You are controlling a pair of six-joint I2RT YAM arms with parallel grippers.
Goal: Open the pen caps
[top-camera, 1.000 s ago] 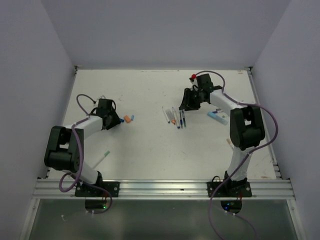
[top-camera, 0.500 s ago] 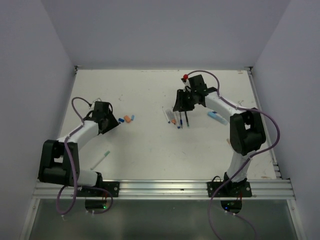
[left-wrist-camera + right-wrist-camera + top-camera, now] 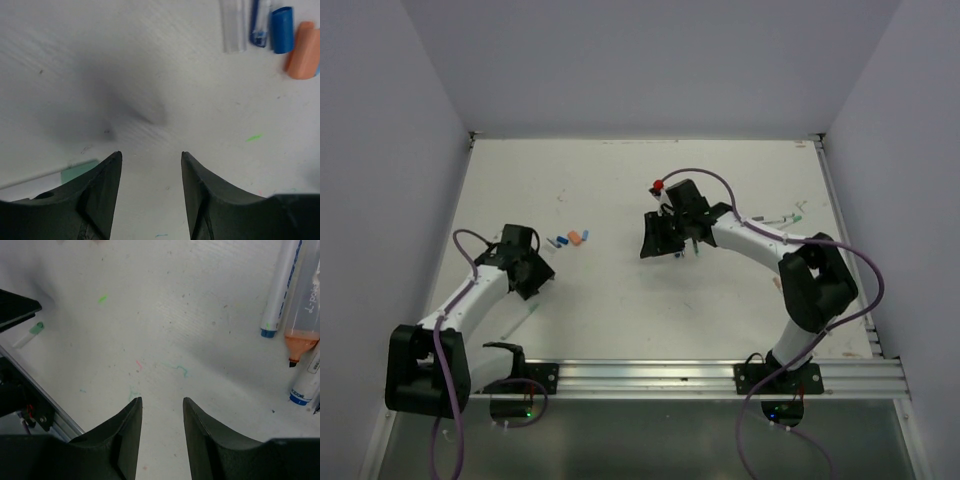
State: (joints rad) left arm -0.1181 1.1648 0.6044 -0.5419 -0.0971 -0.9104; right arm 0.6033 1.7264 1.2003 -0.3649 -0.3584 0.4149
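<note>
Loose pen caps lie left of centre: a blue cap [image 3: 560,241] and an orange cap [image 3: 575,238]. In the left wrist view the blue cap [image 3: 281,29] and the orange cap [image 3: 303,50] lie side by side at the top right, next to a clear cap [image 3: 232,25]. My left gripper [image 3: 525,272] [image 3: 151,157] is open and empty, nearer than the caps. My right gripper [image 3: 655,240] [image 3: 162,402] is open and empty over bare table. Beside it lie a white blue-ended pen [image 3: 280,290] and an uncapped orange marker [image 3: 302,335]. The top view hides most of them under the wrist.
A green-ended pen [image 3: 527,314] lies near the left arm; it also shows in the left wrist view [image 3: 80,169] and the right wrist view [image 3: 30,335]. Another pen [image 3: 780,217] lies at the right behind my right arm. The aluminium rail [image 3: 640,375] bounds the near edge.
My left gripper has drawn back toward the near left, away from the caps. My right gripper has moved left and nearer, past the row of pens. Both stay open.
</note>
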